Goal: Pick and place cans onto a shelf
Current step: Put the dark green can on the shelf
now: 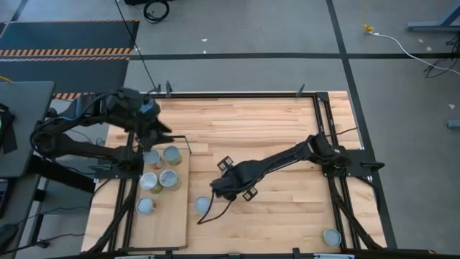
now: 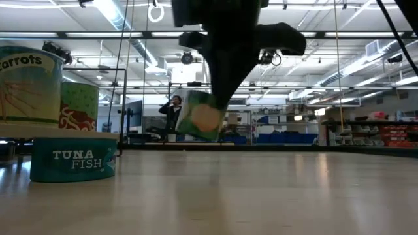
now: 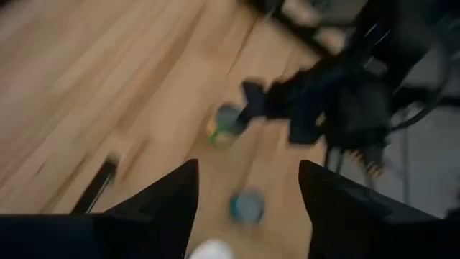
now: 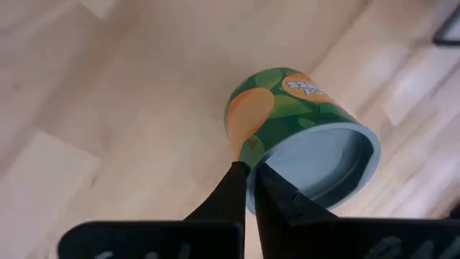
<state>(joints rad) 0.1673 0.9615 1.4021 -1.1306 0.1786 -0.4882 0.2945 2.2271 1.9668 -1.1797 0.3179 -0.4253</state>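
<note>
The green can [image 4: 302, 137] is a small rigid tin — light, stiff and smooth-sided, so it will not give under pressure but can slip or swing. You have it by the rim only: the right hand [image 4: 250, 183] is pinched tight, one finger inside the open end and one outside. It hangs tilted clear of the counter [image 1: 287, 129], near the shelf's [image 1: 176, 223] edge. I judge a rim pinch adequate for so light a tin, though a grip across the body would be steadier. A teal can [image 1: 203, 205] sits on the counter close by. The left hand [image 3: 248, 191] hovers over the cans on the shelf [image 1: 159, 178] — fingers parted, nothing between them.
</note>
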